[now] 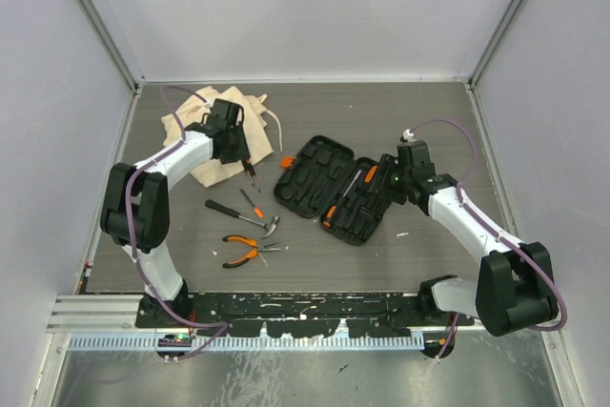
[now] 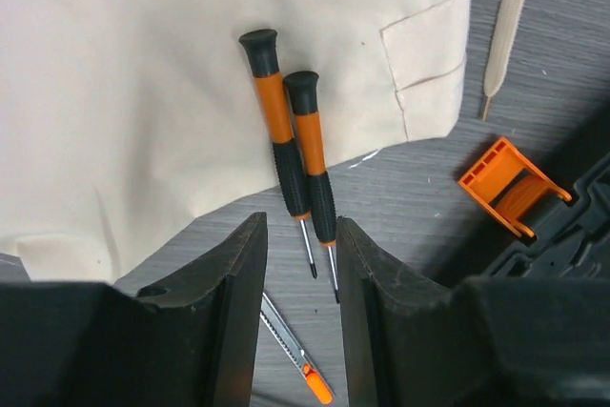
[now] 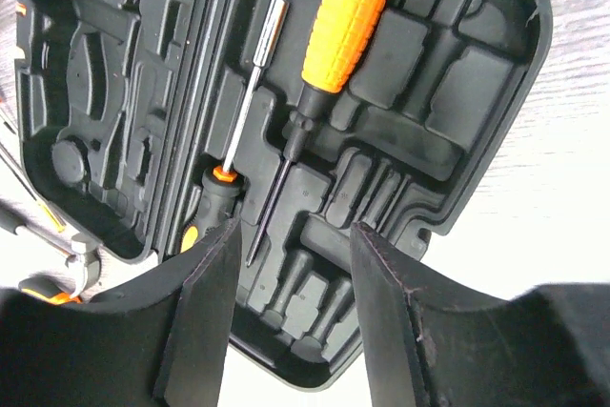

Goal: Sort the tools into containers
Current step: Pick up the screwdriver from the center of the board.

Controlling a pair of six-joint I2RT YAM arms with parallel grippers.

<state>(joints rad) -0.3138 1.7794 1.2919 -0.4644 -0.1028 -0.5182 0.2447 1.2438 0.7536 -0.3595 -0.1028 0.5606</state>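
- Left gripper (image 2: pixel 300 228), lower centre: jaws parted, empty, just below two small screwdrivers (image 2: pixel 277 131) lying partly on the beige bag (image 2: pixel 124 92).
- Right gripper (image 3: pixel 295 231), lower centre: jaws parted, empty, over the open tool case (image 3: pixel 114 92).

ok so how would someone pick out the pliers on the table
Find the open black tool case in the middle of the table, then look left of it. Closest to the table's front edge, just on the near side of the claw hammer, lie the pliers: the only tool with two curved orange-and-black handles.
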